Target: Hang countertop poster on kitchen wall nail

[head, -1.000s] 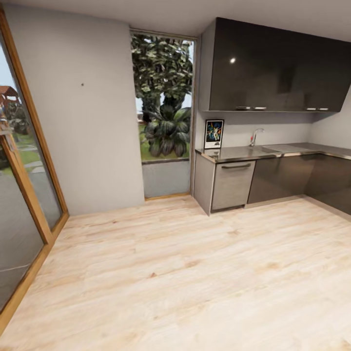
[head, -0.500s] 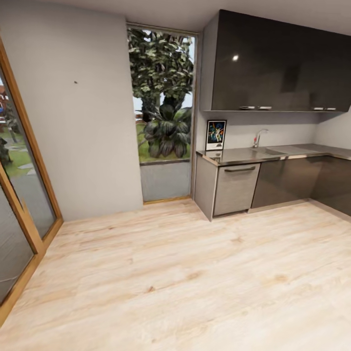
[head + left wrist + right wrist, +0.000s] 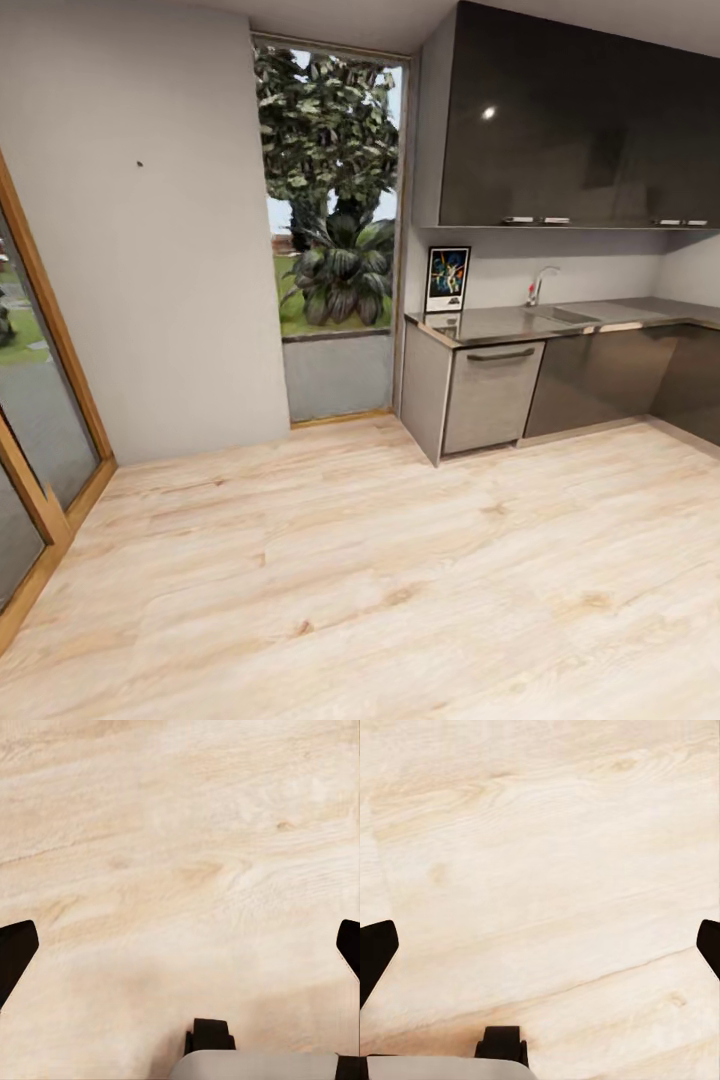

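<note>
Where countertop (image 3: pixel 520 322) meets wall, one upright poster (image 3: pixel 447 279); one nail (image 3: pixel 139 163).

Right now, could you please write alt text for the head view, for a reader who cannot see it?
A framed poster stands upright at the left end of a grey kitchen countertop, against the wall, across a light wooden floor. On the plain grey wall further left, a tiny wall nail shows beside a tall window.
</note>
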You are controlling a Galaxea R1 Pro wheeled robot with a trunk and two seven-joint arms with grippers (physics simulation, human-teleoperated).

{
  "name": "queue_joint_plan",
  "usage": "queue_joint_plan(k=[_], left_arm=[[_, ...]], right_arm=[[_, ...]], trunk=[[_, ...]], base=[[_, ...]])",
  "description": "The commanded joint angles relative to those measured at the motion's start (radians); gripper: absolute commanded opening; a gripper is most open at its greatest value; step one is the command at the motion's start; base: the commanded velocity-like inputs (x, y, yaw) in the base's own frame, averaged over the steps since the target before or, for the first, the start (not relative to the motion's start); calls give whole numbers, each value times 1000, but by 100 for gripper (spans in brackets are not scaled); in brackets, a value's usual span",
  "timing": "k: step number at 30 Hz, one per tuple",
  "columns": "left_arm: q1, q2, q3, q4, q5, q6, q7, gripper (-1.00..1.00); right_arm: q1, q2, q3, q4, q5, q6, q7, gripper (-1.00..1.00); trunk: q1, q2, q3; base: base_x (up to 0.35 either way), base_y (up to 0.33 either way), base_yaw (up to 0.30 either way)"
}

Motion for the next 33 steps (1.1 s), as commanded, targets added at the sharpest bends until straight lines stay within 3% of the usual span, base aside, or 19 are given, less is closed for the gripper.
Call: queue_joint_plan(k=[1,33], left_arm=[[0,0,1,-1,0,-2,0,100],[0,0,2,-1,0,-2,0,100]], right_arm=[[0,0,0,1,2,-3,0,100],[0,0,0,1,2,-3,0,100]], trunk=[[1,0,-1],[1,0,-1]], base=[[338,0,0],[338,0,0]])
